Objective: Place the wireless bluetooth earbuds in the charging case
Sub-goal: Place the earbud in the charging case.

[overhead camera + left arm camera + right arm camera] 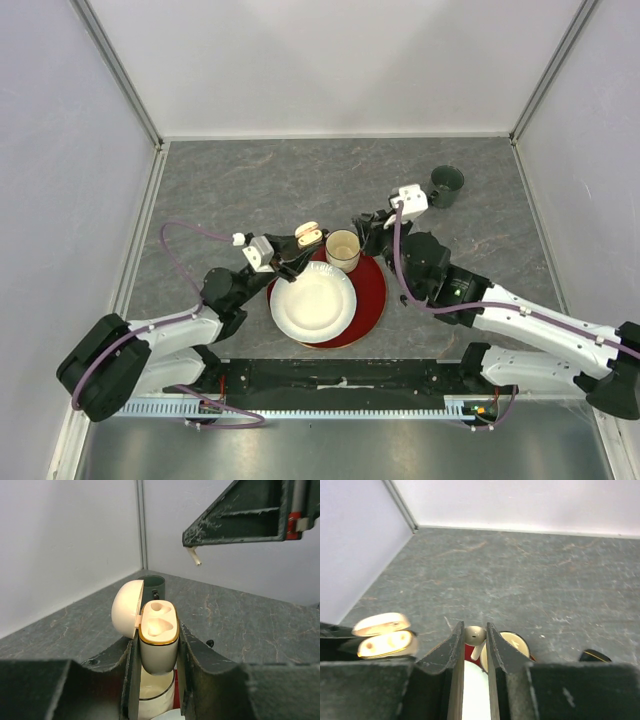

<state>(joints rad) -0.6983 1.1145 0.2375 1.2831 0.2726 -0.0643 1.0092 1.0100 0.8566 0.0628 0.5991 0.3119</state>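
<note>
The charging case (pixel 159 652) looks like glossy cream plastic, its rim a shiny gold. The table (pixel 250 190) is matt, grey and marbled.

White plate (pixel 312 302) on red plate (pixel 372 290); cream cup (pixel 342 264)

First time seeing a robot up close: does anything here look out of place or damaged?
Nothing looks spilled or broken. The only unusual sight: the charging case is not on the table but clamped in the left gripper, lid open, while the right gripper pinches a white earbud.
</note>
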